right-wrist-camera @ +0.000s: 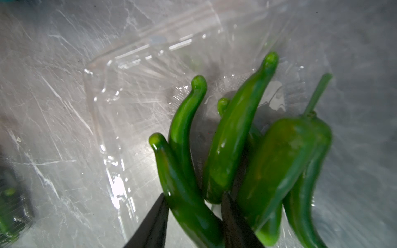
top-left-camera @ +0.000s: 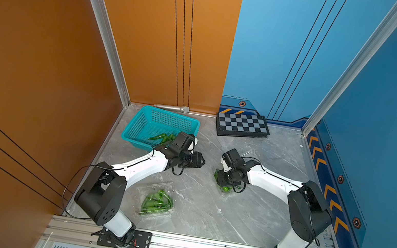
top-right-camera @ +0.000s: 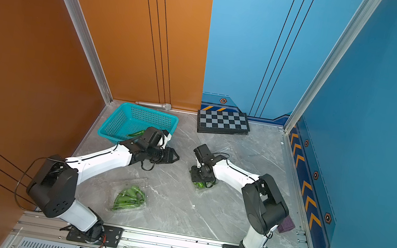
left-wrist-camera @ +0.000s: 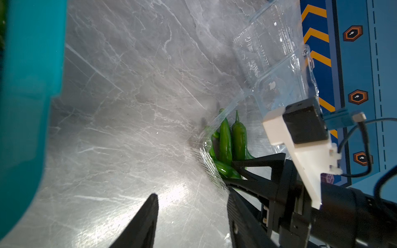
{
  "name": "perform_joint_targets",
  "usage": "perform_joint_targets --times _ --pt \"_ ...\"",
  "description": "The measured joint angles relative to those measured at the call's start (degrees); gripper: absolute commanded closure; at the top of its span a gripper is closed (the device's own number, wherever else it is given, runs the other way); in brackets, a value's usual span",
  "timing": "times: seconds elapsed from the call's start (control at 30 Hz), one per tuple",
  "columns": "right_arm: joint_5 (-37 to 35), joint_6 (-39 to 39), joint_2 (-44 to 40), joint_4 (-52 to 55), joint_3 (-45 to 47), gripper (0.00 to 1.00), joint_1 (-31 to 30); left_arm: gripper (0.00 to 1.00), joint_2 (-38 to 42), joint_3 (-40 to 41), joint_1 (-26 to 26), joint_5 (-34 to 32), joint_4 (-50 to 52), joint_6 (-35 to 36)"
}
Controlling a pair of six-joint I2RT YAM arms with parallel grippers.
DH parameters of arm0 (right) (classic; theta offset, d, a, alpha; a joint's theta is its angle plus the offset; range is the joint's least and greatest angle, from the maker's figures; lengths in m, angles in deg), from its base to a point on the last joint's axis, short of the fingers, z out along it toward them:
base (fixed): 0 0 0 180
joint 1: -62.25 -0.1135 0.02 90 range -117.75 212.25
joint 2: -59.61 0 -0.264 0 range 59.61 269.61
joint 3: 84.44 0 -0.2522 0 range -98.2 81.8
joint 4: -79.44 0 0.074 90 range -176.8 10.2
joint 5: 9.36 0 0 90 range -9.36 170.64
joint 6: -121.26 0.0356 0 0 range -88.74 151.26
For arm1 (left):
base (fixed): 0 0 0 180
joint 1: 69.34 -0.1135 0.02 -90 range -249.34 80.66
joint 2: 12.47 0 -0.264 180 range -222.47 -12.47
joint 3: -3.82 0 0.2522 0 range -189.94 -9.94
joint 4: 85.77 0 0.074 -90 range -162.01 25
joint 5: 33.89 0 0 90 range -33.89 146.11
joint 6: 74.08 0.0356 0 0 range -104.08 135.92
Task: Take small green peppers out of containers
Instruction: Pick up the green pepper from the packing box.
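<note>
A shut clear container (top-left-camera: 154, 202) full of small green peppers (top-right-camera: 129, 198) lies near the left arm's base. Another clear container (left-wrist-camera: 277, 70) stands open under my right gripper (top-left-camera: 223, 181), with peppers (left-wrist-camera: 225, 139) in its base. In the right wrist view my right gripper (right-wrist-camera: 193, 204) is part open among several small green peppers over the clear plastic (right-wrist-camera: 133, 70). My left gripper (left-wrist-camera: 193, 206) is open and empty above the bare floor beside the basket; in a top view it (top-left-camera: 198, 160) points toward the right arm.
A teal perforated basket (top-left-camera: 137, 126) at the back left holds a few peppers (top-left-camera: 160, 137); its rim (left-wrist-camera: 28, 85) is close to the left gripper. A chequered board (top-left-camera: 242, 125) and a microphone (top-left-camera: 171, 107) lie by the back wall. A purple object (top-right-camera: 286, 225) sits behind the right arm.
</note>
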Motion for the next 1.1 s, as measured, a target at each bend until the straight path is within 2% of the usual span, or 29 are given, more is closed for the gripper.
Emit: perform_joint_targets --times 0.07,0.23,0.37,0.53,0.7,1.1 --pt "0.07 -0.35 0.20 0.09 -0.11 0.65 0.00 0.46 0.00 0.00 -0.04 0.02 -0.15 -0.04" --pt "0.15 -0.70 0.68 0.44 -0.57 0.84 0.00 0.46 0.00 0.35 -0.28 0.24 -0.26 -0.20" --pt "0.13 -0.35 0.68 0.50 -0.68 0.91 0.00 0.46 0.00 0.57 -0.66 0.44 -0.39 -0.22" --pt "0.42 -0.33 0.28 1.01 -0.94 0.94 0.55 0.47 0.00 0.57 -0.74 0.46 -0.42 -0.22" --pt "1.90 0.85 -3.74 1.51 -0.98 0.94 2.23 0.47 0.02 0.59 -0.92 0.48 -0.59 -0.22" --pt "10.34 5.18 -12.55 1.09 -1.66 0.93 7.87 0.47 1.36 0.59 -2.54 1.09 -0.83 -0.20"
